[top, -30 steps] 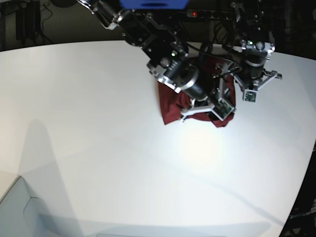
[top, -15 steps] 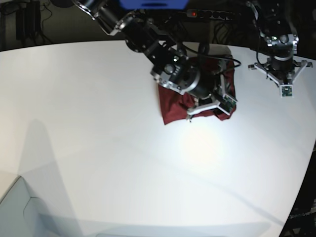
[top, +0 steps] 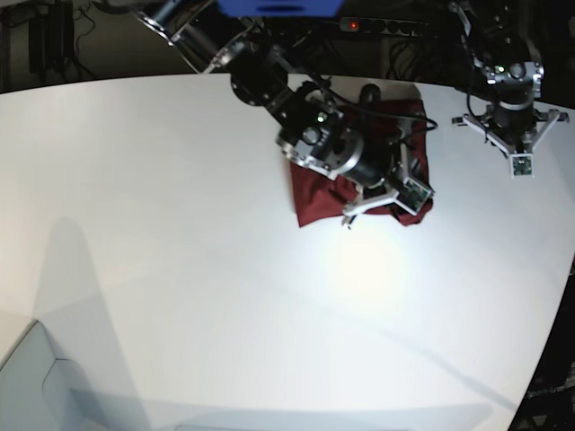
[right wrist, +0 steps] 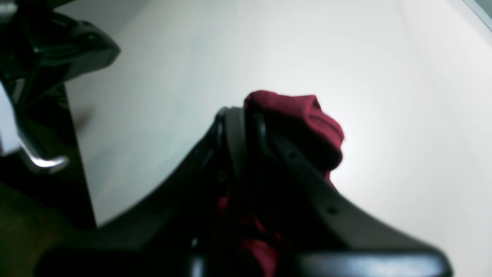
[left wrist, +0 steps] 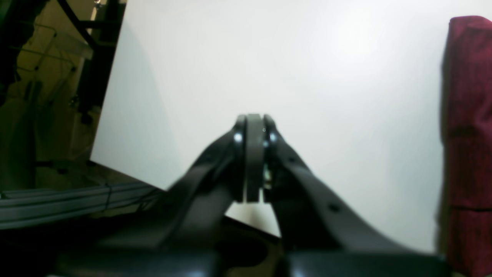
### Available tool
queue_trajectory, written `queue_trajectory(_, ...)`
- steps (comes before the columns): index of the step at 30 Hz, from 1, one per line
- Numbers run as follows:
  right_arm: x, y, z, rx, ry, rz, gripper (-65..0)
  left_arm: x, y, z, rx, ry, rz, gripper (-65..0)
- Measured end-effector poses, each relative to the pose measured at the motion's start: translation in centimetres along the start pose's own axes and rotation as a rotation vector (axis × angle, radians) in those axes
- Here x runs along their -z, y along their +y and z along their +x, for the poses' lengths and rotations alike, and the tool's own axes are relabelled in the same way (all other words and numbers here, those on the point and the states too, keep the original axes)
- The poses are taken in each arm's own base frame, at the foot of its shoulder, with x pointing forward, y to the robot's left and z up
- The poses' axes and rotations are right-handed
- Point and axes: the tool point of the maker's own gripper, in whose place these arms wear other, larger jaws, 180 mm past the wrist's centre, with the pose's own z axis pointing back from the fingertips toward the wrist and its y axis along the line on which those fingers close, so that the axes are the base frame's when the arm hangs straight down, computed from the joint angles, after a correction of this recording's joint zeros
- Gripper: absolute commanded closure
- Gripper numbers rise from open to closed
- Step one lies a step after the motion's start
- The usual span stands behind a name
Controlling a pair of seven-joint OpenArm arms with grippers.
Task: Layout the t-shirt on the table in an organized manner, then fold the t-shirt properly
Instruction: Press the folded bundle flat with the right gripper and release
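The dark maroon t-shirt (top: 314, 196) lies bunched on the white table (top: 180, 224), near its far side. My right gripper (top: 396, 203) sits at the bundle's right end and is shut on a fold of the t-shirt (right wrist: 303, 115), which bulges out past the right gripper's (right wrist: 242, 115) closed fingers. My left gripper (top: 514, 144) hangs to the right of the shirt, apart from it. In the left wrist view the left gripper (left wrist: 251, 123) is shut with nothing in it, and the t-shirt (left wrist: 469, 115) stands at the frame's right edge.
A power strip (top: 377, 25) with a red light lies behind the table's far edge. The table's curved edge (top: 550, 332) runs down the right side. A pale grey surface (top: 27, 386) sits at the lower left. Dark framing and floor (left wrist: 46, 115) lie beyond the table edge.
My left gripper has swung away from the shirt to the right and holds there. My right gripper has shifted slightly with the cloth, pulling the bundle's right end outward.
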Motion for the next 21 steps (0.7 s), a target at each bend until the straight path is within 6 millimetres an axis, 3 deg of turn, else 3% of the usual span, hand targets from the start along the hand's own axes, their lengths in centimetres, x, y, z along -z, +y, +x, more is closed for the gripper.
queue_trajectory(4, 0.0, 0.3, 0.0, -0.001, -0.001, 0.006, -16.2, 0.0, 0.0, 0.0, 0.0, 0.001, -0.001, 0.0)
queue_trajectory(7, -0.1, 0.3, 0.5, -0.001, -0.027, 0.005, -22.3, 0.1, -0.2, -0.1, 0.001, 0.004, -0.005, 0.0)
queue_trajectory(11, -1.0, 1.0, 3.7, 0.045, -0.166, 0.021, -25.2, 0.1, -0.3, -0.2, 0.001, 0.005, -0.007, 0.0)
queue_trajectory(14, -1.7, -0.2, 4.4, 0.073, -0.192, -0.017, -25.2, 0.1, -0.1, -0.2, -0.001, 0.006, -0.004, 0.0)
queue_trajectory(16, -2.3, -1.3, 3.6, 0.112, -0.19, -0.057, -25.2, 0.1, 0.1, -0.2, 0.004, 0.006, -0.001, 0.0)
queue_trajectory(21, -3.5, -3.2, -0.8, 0.231, -0.108, -0.143, -26.3, 0.2, 0.4, 0.0, 0.016, 0.002, 0.004, 0.0)
